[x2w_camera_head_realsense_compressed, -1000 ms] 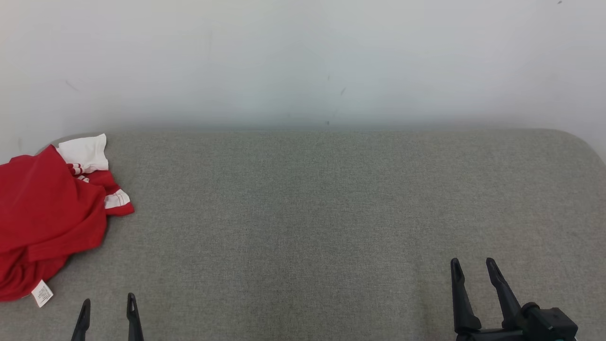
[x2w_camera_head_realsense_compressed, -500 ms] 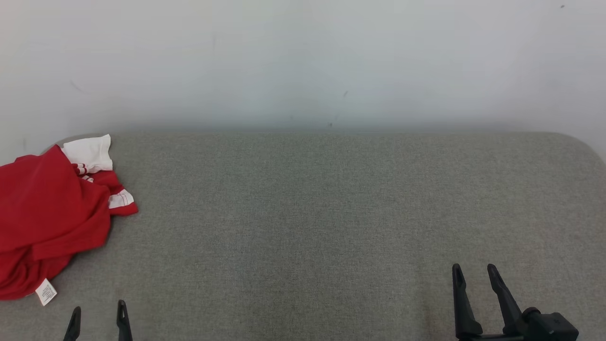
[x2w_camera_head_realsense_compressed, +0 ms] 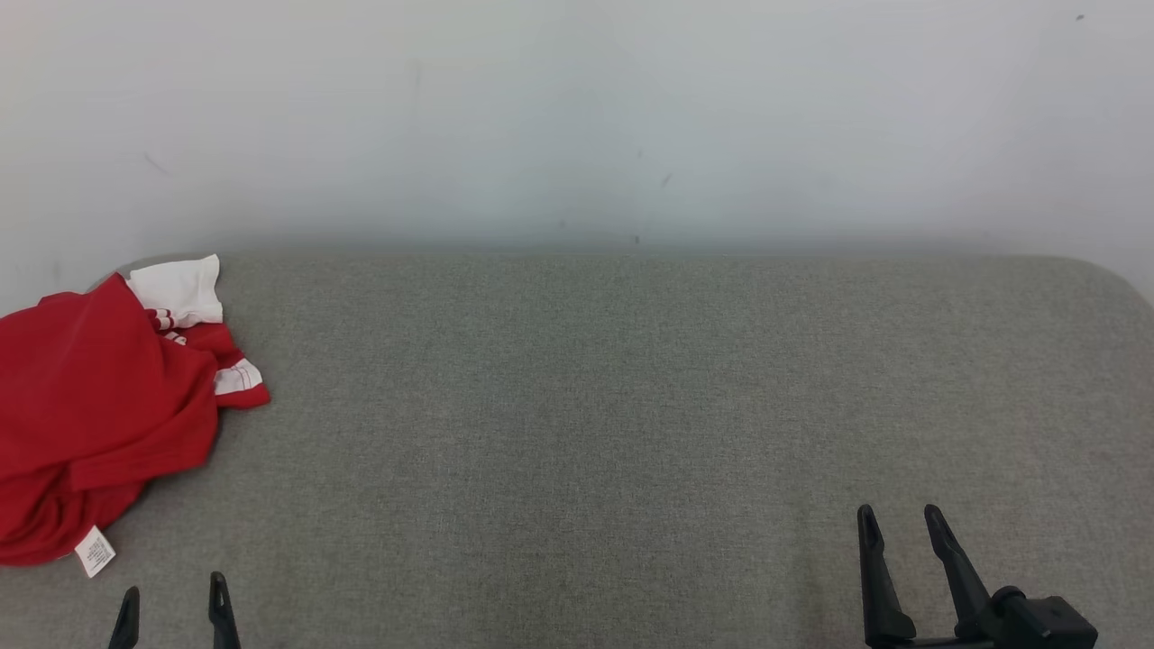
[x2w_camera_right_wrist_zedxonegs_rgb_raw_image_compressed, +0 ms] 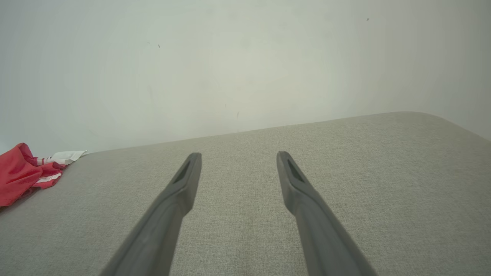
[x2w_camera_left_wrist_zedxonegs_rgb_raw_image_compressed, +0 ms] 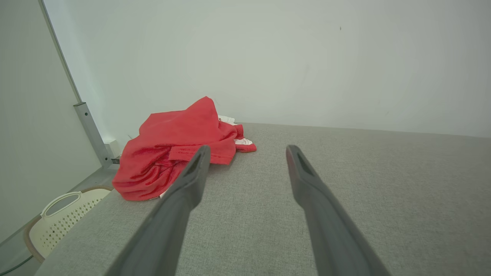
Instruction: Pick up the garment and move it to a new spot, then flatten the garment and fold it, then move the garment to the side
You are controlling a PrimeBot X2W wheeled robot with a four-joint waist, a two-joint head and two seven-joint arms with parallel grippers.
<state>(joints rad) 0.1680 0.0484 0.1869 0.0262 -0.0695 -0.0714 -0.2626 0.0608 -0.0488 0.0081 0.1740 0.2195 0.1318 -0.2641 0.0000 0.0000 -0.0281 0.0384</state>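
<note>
Garment (x2w_camera_head_realsense_compressed: 99,406): red shirt with white trim, bunched in a heap at the far-left corner of the tabletop (x2w_camera_head_realsense_compressed: 631,406), running along the left edge. Can't tell if any of it hangs over that edge. White care label (x2w_camera_head_realsense_compressed: 95,552) sticks out at the near end of the heap, and a white sleeve or collar piece (x2w_camera_head_realsense_compressed: 180,288) sits at the far end by the wall.

Left hand (x2w_camera_head_realsense_compressed: 173,590): fingers fully spread, empty, at the near edge just short of the heap's near end, not touching it. Right hand (x2w_camera_head_realsense_compressed: 900,518): also wide open, empty, at the near edge toward the right, well apart from the garment.

Handling, my read: light thin knit, fully limp, no shape of its own. It will drape and stretch when lifted, layers will slide over each other, and it may drag on the fabric-covered top. Not fragile, and easy to pinch.

Grasp: left hand is the obvious one. Pinch the raised fold on top of the heap and take several layers, so it comes up as one bundle. Skip the label or a lone hem, since only one layer would follow and the rest would trail. Basket (x2w_camera_left_wrist_zedxonegs_rgb_raw_image_compressed: 57,218) sits on the floor beside the left edge, so trailing cloth could slip off there.
</note>
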